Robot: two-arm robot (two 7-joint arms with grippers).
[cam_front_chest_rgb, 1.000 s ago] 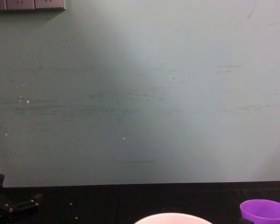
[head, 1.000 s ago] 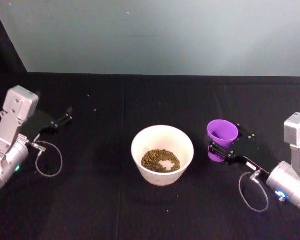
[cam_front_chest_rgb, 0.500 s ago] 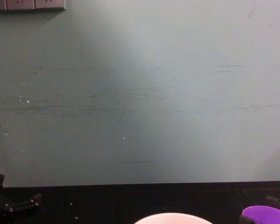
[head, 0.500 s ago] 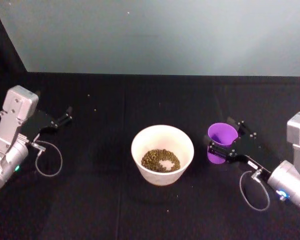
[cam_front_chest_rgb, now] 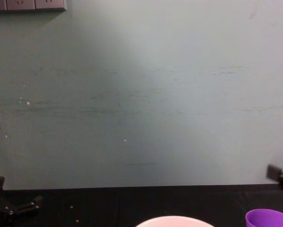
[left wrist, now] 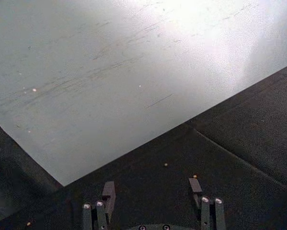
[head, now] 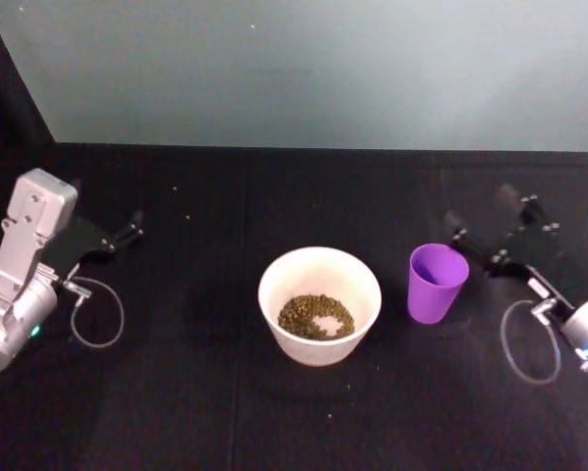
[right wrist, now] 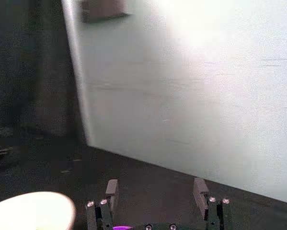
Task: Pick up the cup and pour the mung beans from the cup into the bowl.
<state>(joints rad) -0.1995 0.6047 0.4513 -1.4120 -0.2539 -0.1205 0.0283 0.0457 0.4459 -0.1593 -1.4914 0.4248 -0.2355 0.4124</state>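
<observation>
- Purple plastic marks the cup (head: 437, 283) in the head view: I see it standing upright on the black table (head: 274, 412), just beside the bowl (head: 319, 304) on its right side and not touching it. The mung beans (head: 315, 315) lie in a heap at the bottom of the bowl. A few stray beans lie on the table near the bowl.
- Head view, arms: I read the right gripper (head: 485, 230) as raised and clear of the cup, fingers spread, holding nothing. The left gripper (head: 130, 228) sits parked at the far left of the table, well apart from the bowl.
- Left wrist view: I see the left gripper (left wrist: 153, 189) with its two fingers apart and only dark cloth and two loose beans between them.
- Right wrist view: the right gripper (right wrist: 156, 189) shows its fingers apart and empty. A sliver of the cup (right wrist: 121, 228) and part of the bowl (right wrist: 33, 211) sit at the frame edge.
- Chest view: I see the cup's rim (cam_front_chest_rgb: 269, 218) and the bowl's rim (cam_front_chest_rgb: 174, 220) at the lower edge, side by side. One dark part of the right gripper (cam_front_chest_rgb: 279, 174) shows at the right edge, above the cup.
- Status judgement: I rate the pour as done, since the beans are in the bowl and the cup stands released. I cannot see the cup's inside bottom, so I cannot confirm it is fully empty. Nothing of the task appears left, beyond parking the right arm.
</observation>
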